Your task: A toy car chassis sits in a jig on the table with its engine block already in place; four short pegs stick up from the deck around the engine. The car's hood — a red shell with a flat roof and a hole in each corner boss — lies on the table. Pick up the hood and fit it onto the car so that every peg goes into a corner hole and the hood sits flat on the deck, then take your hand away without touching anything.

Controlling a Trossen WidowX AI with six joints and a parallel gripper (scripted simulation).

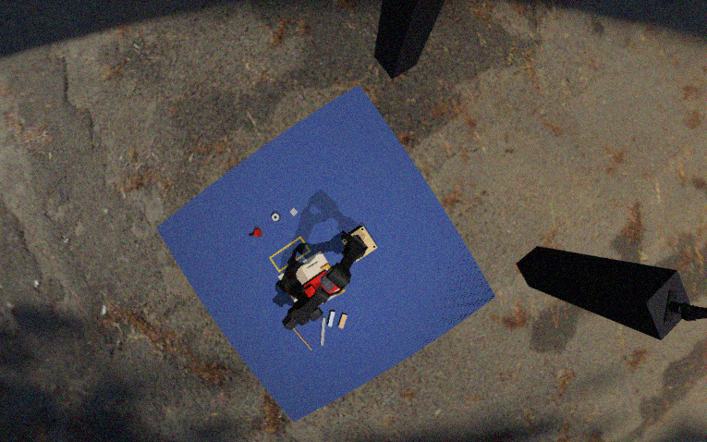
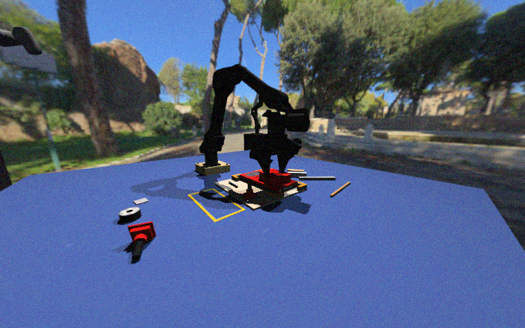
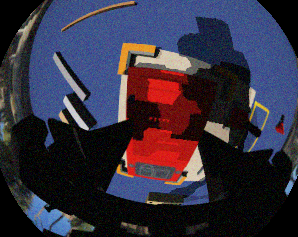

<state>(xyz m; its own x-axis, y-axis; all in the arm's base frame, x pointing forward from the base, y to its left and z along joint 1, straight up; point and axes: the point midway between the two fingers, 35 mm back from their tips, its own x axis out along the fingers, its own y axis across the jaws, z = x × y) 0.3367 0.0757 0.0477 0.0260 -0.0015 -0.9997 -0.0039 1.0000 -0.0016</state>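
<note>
The blue table top (image 2: 378, 252) is shown bearing the jig (image 2: 256, 199) directly beneath the tool, with the car chassis (image 3: 140, 53) seated in it. The red hood (image 2: 272, 180) is seen lying over the chassis deck, its raised roof clasped between the fingers of the gripper (image 2: 273, 170), which are held fairly wide by the roof's breadth. Seating is judged nearly or fully done; the pegs are hidden. Release is best made by spreading the fingers evenly, then lifting straight up, so that the hood is not dragged. A thin orange rod (image 2: 340, 189) is seen lying well apart from the tool.
</note>
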